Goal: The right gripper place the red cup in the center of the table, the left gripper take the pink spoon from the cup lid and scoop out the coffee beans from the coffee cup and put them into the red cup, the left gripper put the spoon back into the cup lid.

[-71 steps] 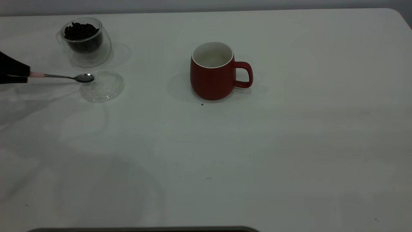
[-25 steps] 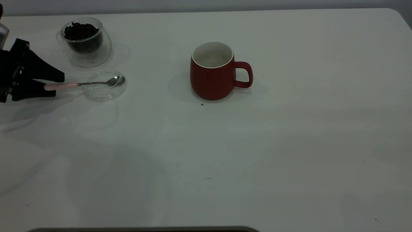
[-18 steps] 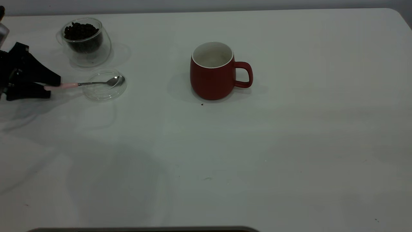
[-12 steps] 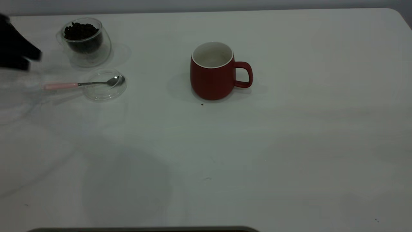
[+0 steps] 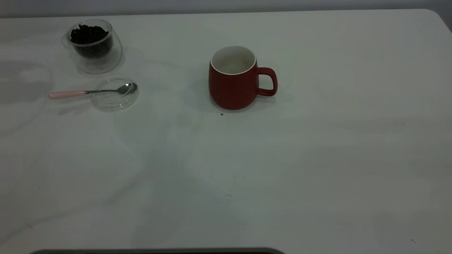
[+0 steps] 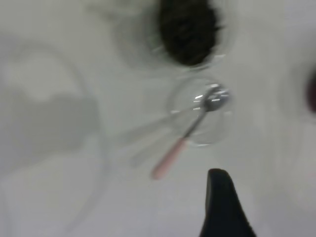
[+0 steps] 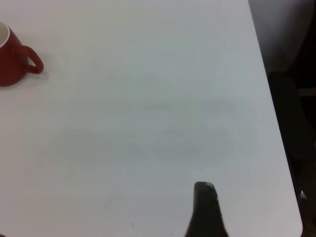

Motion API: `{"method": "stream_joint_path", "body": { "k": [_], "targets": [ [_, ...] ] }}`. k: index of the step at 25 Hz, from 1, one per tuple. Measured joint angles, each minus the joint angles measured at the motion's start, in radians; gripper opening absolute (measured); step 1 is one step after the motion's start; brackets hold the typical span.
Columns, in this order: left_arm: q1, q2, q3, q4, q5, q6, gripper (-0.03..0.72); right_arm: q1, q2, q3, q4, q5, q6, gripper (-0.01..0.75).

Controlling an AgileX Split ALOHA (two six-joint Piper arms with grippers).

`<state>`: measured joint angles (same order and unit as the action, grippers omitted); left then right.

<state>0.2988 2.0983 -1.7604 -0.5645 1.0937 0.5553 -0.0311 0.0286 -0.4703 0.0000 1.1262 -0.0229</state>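
Across the near edge of the table (image 5: 247,183) nothing of the task stands; the white top shows only a few dark specks there.

Farther back, about midway between the left and right edges and toward the far edge, the red cup (image 5: 233,77) stands upright, handle toward the right edge. Its white inside shows no beans that I can make out. One dark speck lies on the table just in front of its base. Judgement: cup placement done; whether any beans went in cannot be told.

Toward the far left corner, the cup lid (image 5: 115,94) lies flat. The pink spoon (image 5: 92,91) rests with its metal bowl on the lid and its pink handle reaching out toward the left edge, not held by anything. Judgement: spoon return looks complete.

Nearest the far left corner, just behind the lid, the coffee cup (image 5: 93,45) stands upright with the coffee beans (image 5: 89,35) heaped inside.

Left gripper (image 6: 223,207): absent from the exterior view; the left wrist view shows one dark finger above the table, apart from the spoon, holding nothing. Open or closed: cannot tell.

Right gripper (image 7: 206,210): one dark finger seen over bare table near the right edge, well apart from the red cup, holding nothing. Jaw state: cannot tell.
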Motion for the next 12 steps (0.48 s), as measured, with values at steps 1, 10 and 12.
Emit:
{"method": "stream_joint_path", "body": {
  "k": [1,10,12],
  "targets": [
    [-0.019,-0.016,-0.017,0.012,0.02,-0.014,0.505,0.0,0.0,0.0,0.0,0.0,0.0,0.588],
    [-0.189,-0.197,-0.074,0.294,0.076,-0.283,0.505,0.0,0.0,0.0,0.0,0.0,0.0,0.588],
    [-0.205,-0.239,-0.074,0.344,0.076,-0.354,0.505,0.0,0.0,0.0,0.0,0.0,0.0,0.588]
  ]
}}
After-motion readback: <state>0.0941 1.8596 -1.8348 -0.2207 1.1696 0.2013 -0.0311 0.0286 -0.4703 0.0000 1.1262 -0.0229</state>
